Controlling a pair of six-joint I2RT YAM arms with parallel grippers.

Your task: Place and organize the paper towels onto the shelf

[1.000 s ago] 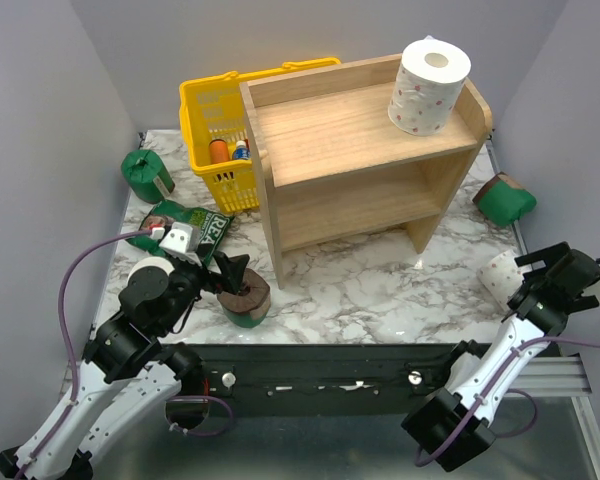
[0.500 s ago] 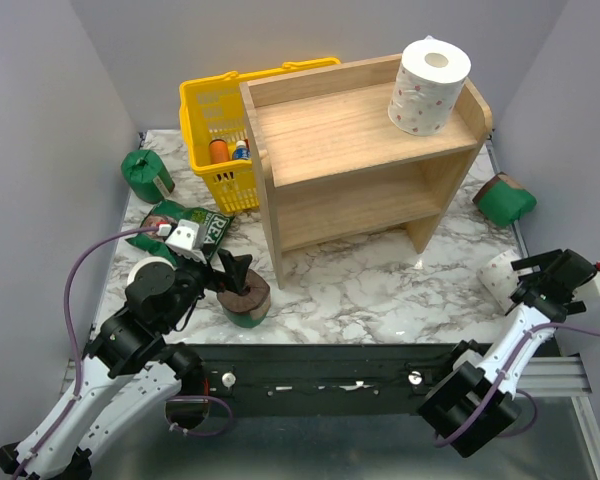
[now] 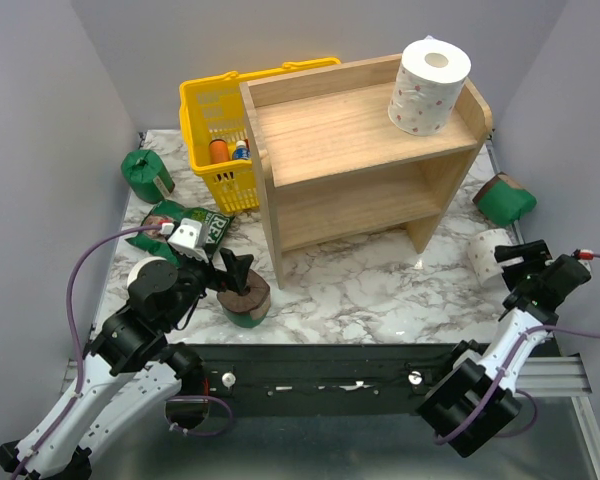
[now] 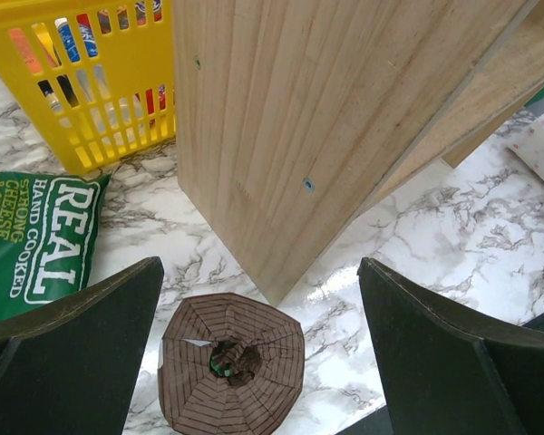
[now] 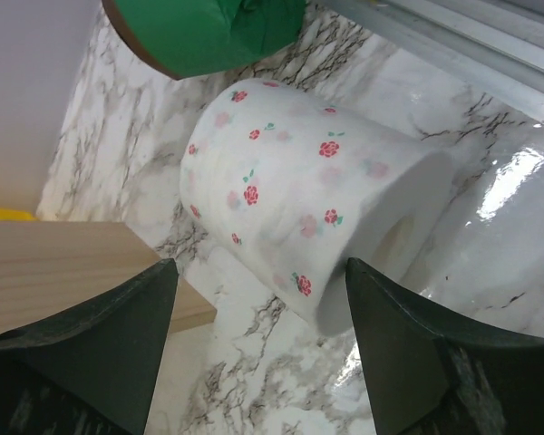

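The wooden shelf (image 3: pixel 360 130) stands at the back centre, with one white dotted paper towel roll (image 3: pixel 428 85) on its top right. My left gripper (image 3: pixel 232 272) is open, its jaws held above and short of a green-wrapped roll (image 4: pixel 231 376) that stands on end with its brown end up. My right gripper (image 3: pixel 517 264) is open, and a white rose-dotted roll (image 5: pixel 299 208) lies on its side just ahead of the fingertips, ungripped. Other green rolls lie at the far left (image 3: pixel 145 173) and far right (image 3: pixel 505 200). Another white roll (image 3: pixel 140 268) is mostly hidden behind the left arm.
A yellow basket (image 3: pixel 215 130) with bottles stands left of the shelf. The flat green "REAL" bag (image 4: pixel 36 240) lies in front of it. The shelf's side panel (image 4: pixel 326 118) is close ahead of the left gripper. The table's right edge and rail (image 5: pixel 471 45) run beside the right gripper.
My right gripper has swung away from the near edge and inward, and the white roll in front of it has shifted farther from the near edge. The left arm has barely moved.
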